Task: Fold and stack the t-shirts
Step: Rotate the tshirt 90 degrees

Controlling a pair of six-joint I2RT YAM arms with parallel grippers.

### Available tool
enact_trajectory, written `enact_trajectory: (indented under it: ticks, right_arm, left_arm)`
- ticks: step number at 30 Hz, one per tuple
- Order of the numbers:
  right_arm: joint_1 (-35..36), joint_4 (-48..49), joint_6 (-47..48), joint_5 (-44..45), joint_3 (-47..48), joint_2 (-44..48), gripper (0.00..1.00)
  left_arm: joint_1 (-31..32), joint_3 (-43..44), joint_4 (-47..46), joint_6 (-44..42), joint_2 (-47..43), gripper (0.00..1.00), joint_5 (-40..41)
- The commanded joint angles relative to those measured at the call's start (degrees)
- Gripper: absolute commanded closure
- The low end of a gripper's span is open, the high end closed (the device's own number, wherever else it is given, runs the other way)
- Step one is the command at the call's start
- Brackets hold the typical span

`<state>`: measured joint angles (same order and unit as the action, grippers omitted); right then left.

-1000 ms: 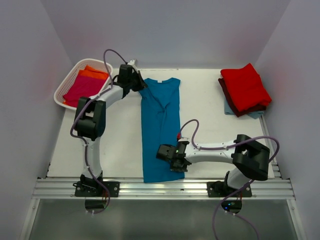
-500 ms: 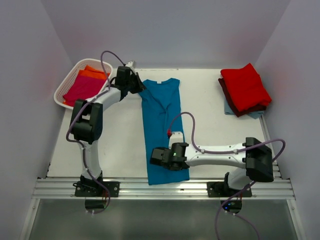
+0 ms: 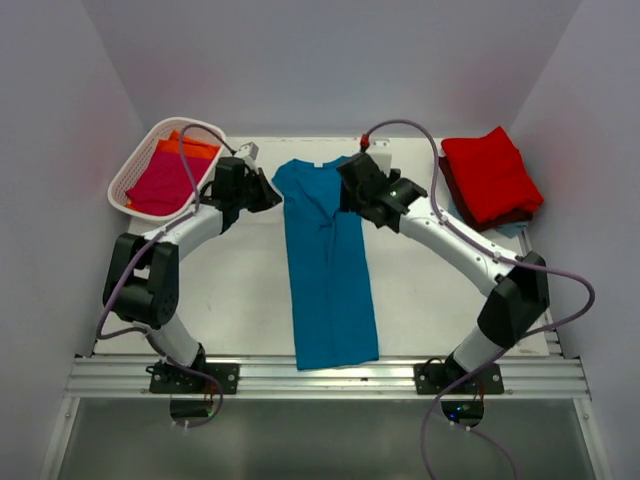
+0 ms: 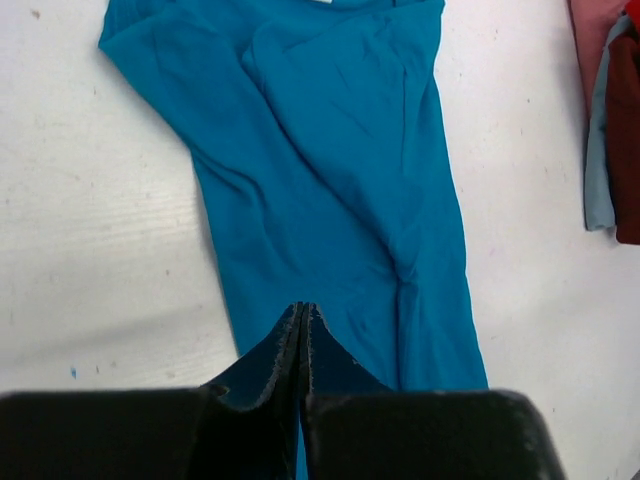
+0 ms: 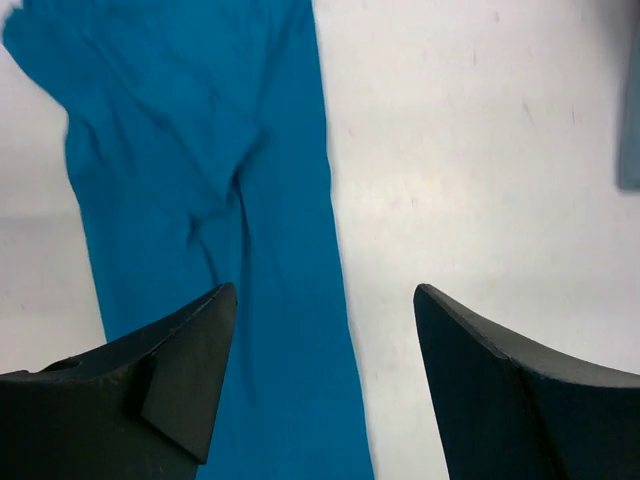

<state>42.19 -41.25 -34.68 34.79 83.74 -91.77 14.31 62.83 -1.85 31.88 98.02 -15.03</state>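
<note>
- The teal t-shirt (image 3: 330,280) lies flat in the middle of the worktop (image 3: 230,290). It is folded lengthwise into a long narrow strip, with the collar at the far end and the hem near the arm bases.
- The left gripper (image 3: 264,190) sits at the shirt's far left corner. Its wrist view shows the fingers (image 4: 290,340) pressed tightly together over the cloth's left edge. No cloth is caught between them.
- The right gripper (image 3: 350,188) hangs over the shirt's far right edge. Its fingers (image 5: 200,330) are spread wide and nothing is between them. Teal cloth lies below one finger and bare worktop below the other.
- A white lattice basket (image 3: 125,180) at the far left corner holds a magenta t-shirt (image 3: 160,185) and an orange t-shirt (image 3: 190,148).
- At the far right is a folded stack, well apart from the teal shirt. The red t-shirt (image 3: 490,175) is on top, with the maroon t-shirt (image 4: 628,150) and the light blue t-shirt (image 4: 598,190) beneath it.
</note>
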Motion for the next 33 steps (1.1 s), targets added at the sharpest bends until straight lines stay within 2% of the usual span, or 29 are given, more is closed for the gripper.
enact_trajectory:
  ticks: [1, 9, 13, 22, 25, 26, 33]
  right_arm:
    - [-4.9, 6.9, 11.7, -6.7, 9.7, -8.0, 0.24]
    - [-17.1, 8.1, 13.3, -31.4, 27.4, -27.2, 0.39]
    - [-20.3, 6.4, 13.6, -40.9, 35.2, -35.7, 0.45]
    - [-22.3, 6.2, 11.3, -52.5, 45.3, -47.5, 0.49]
    - [-22.5, 8.8, 9.6, -55.4, 42.1, -46.3, 0.51]
    - [-22.4, 10.0, 9.2, -56.2, 37.7, -45.4, 0.52]
    - [-22.3, 16.0, 7.7, -53.9, 21.8, -35.1, 0.52]
  left_arm:
    - [-0.3, -4.8, -2.9, 0.6, -6.4, 0.96, -0.4]
    - [-0.1, -14.2, -0.2, 0.4, -18.8, 0.92, 0.3]
    - [0.0, -17.1, 1.2, 0.8, -23.6, 0.9, 1.0]
    - [0.1, -19.2, 4.7, 0.5, -26.0, 0.9, 1.4]
    - [0.1, -19.9, 5.0, 0.5, -26.7, 0.91, 1.9]
    - [0.1, -20.2, 5.0, 0.6, -26.9, 0.91, 2.2]
    - [0.1, -20.3, 5.1, 0.7, -27.5, 0.91, 2.0]
